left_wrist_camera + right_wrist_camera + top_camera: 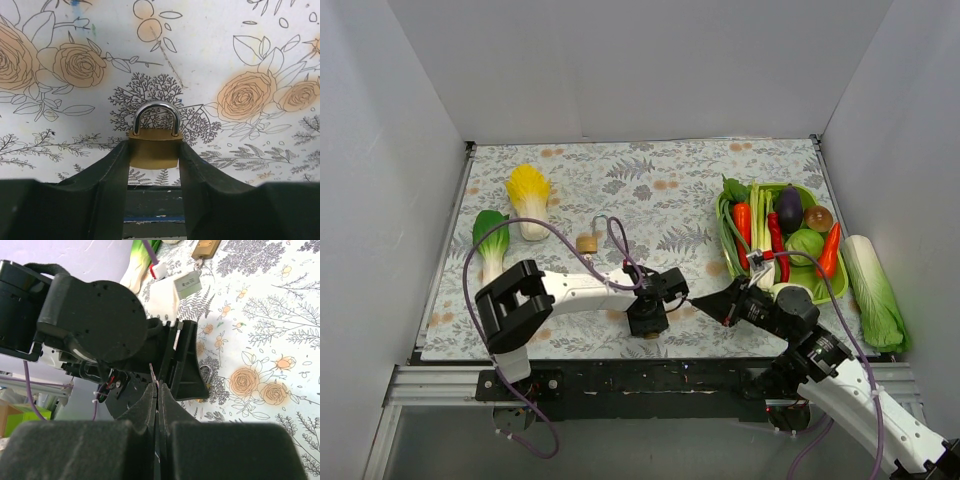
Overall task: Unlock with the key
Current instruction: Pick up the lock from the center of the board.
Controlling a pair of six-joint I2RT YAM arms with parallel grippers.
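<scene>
Brass padlock (153, 150) in left jaws, arm low

Bulk of left pincer (648, 323) just ahead of right pincer (693, 303).

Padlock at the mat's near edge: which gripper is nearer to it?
Left. The left gripper has fingers against both sides of the padlock. The right gripper, shut on the key, points at it from the right, slightly apart.
</scene>
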